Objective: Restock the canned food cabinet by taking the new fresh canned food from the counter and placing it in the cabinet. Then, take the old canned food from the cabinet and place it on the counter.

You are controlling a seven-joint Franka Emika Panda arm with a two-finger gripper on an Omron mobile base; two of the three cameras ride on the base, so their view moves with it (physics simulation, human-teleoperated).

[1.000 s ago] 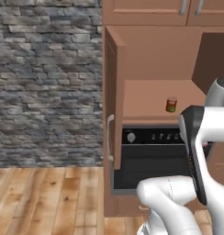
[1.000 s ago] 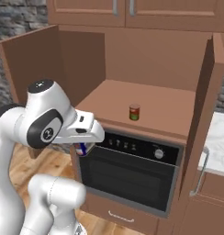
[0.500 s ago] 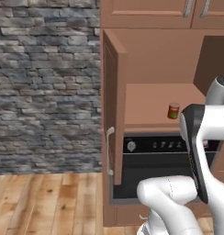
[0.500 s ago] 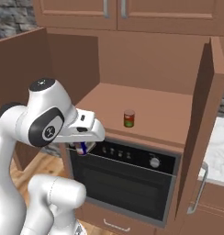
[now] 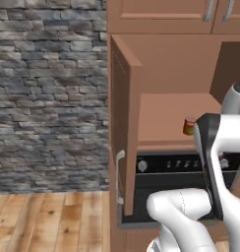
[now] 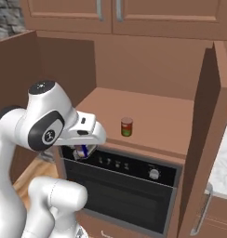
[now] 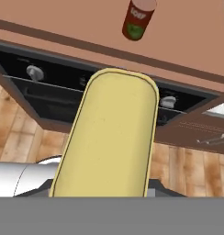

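New fresh canned food (image 7: 109, 137) — dark blue body, yellow top, pinched in gripper (image 6: 83, 151). Old canned food (image 6: 127, 126) — red, green band, upright on cabinet (image 6: 152, 116) shelf.

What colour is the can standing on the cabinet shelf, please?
The old canned food is red with a green band at its base, clearest in the hand view.

Even, flat rendered light in all views; no glare, no hot spots. Cabinet (image 6: 148, 107) interior evenly lit, its open door's inner face darker on the right. No visible shadow under the red can (image 6: 127, 126). Oven (image 6: 129, 186) front very dark, little detail. Base views soft and low in detail. Hand view: close yellow can top (image 7: 109, 137) large, stretched by perspective.
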